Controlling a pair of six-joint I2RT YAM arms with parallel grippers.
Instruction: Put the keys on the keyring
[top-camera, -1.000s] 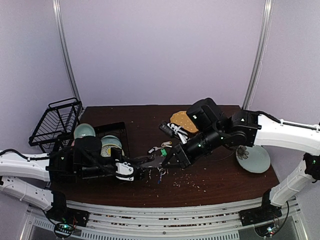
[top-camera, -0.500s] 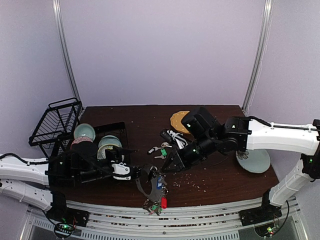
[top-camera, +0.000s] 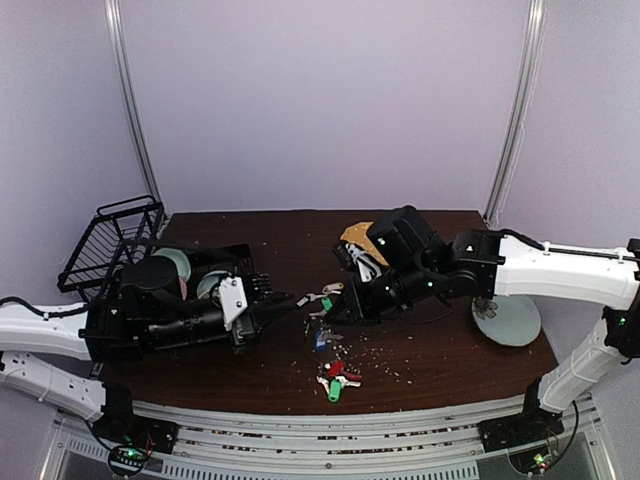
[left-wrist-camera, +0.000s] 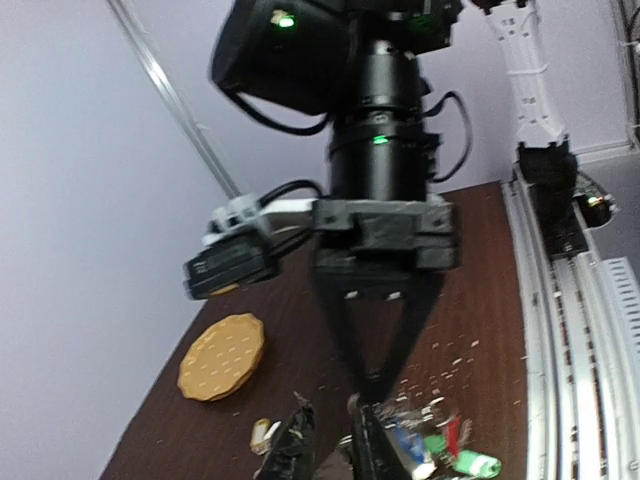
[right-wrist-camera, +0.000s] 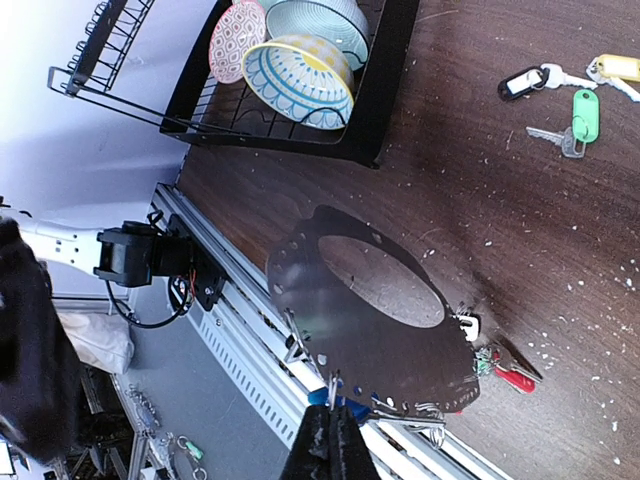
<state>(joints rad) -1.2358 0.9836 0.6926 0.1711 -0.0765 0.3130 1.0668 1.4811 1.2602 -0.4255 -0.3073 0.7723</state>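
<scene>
Right wrist view: right tool clamps the keyring by its rim, the ring blocking part of the surface. Loose keys lie beyond, by a rack of bowls; left tool slightly apart.

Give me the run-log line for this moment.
right gripper shut on keyring | left gripper close by, grip unclear | black, yellow and green keys loose on table
</scene>
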